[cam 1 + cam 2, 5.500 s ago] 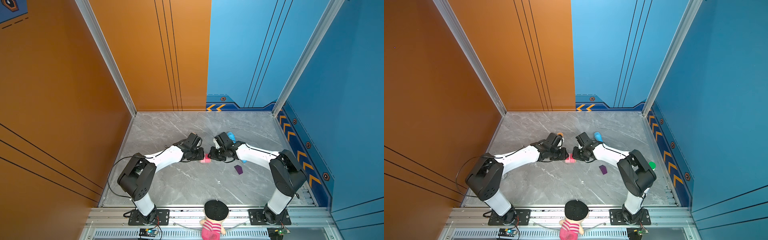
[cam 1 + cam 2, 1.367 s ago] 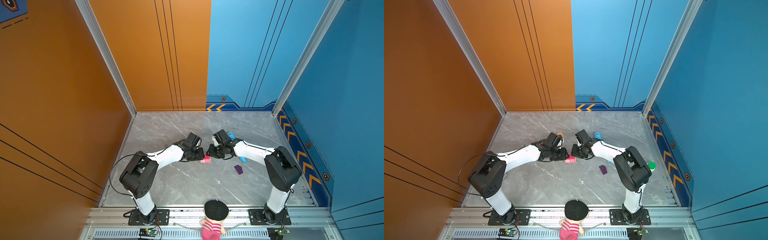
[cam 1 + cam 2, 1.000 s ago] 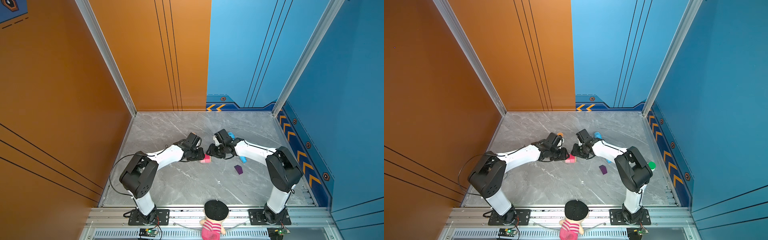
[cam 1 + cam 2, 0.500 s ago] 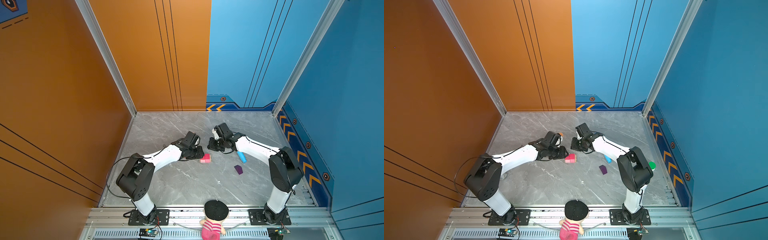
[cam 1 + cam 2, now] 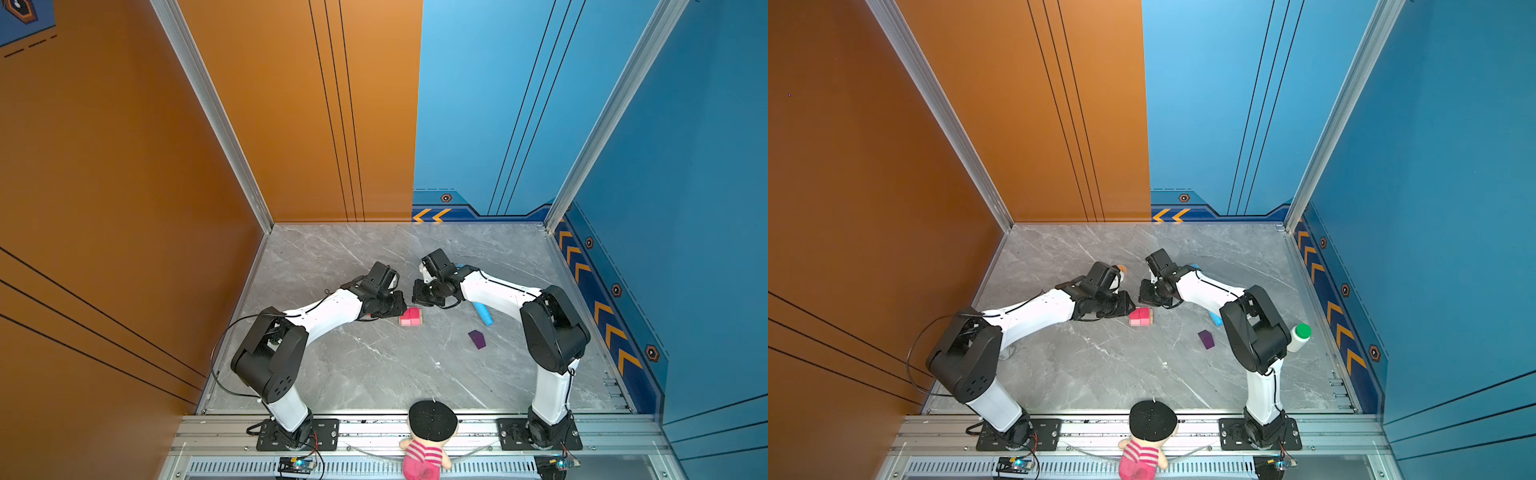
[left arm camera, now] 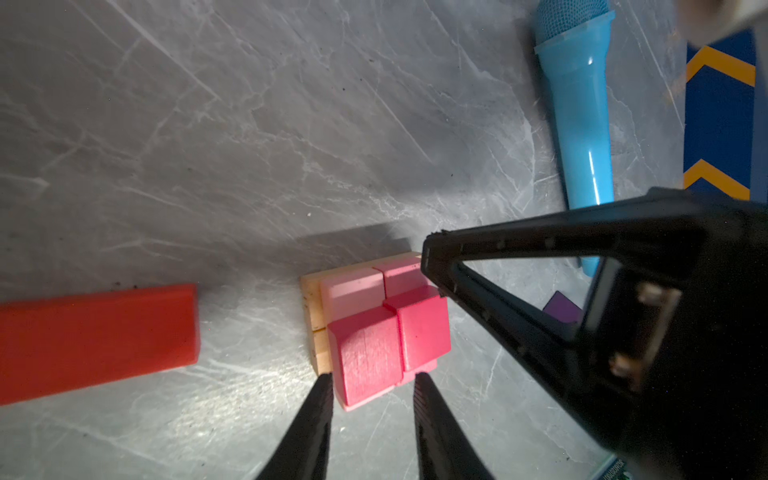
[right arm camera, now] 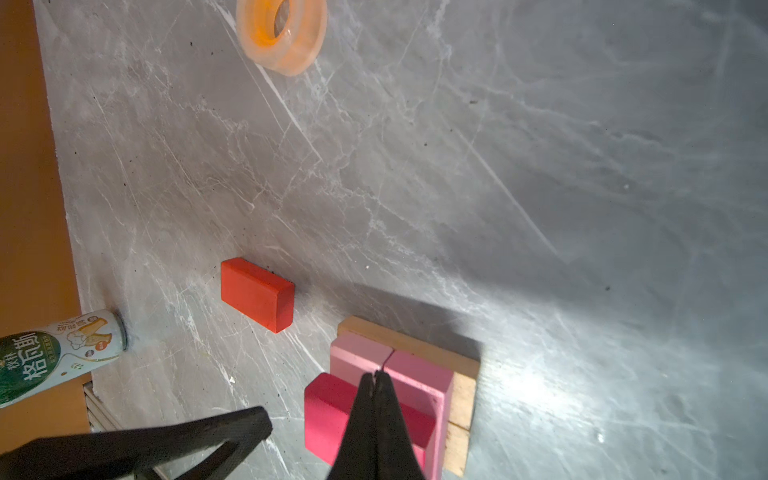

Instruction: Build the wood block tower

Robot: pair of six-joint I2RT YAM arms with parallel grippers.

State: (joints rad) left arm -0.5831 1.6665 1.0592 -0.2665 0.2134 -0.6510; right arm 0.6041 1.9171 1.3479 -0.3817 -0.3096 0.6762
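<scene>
The wood block tower [image 5: 410, 316] [image 5: 1140, 316] is a low stack in mid-floor: tan slabs at the bottom, pale pink bricks [image 7: 415, 370] on them, two magenta cubes [image 6: 390, 336] on top. My left gripper [image 6: 372, 376] [image 5: 401, 305] is open, its tips just at the stack's near end, holding nothing. Hovering over the stack's far side is my right gripper [image 7: 376, 376] [image 5: 417, 293], shut and empty. A red brick [image 7: 257, 294] [image 6: 95, 340] lies flat beside the stack. The purple house-shaped piece [image 5: 477, 339] [image 5: 1206, 339] lies apart to the right.
A blue microphone-shaped tube [image 5: 483, 313] [image 6: 575, 112] lies right of the stack. An orange tape ring [image 7: 281, 33] [image 5: 1121, 268] sits behind the left wrist. A green-capped bottle [image 5: 1298, 337] stands by the right arm, a printed can [image 7: 54, 357] lies by the orange wall.
The right gripper has shut and drawn back from the stack toward the rear. The left gripper has barely moved.
</scene>
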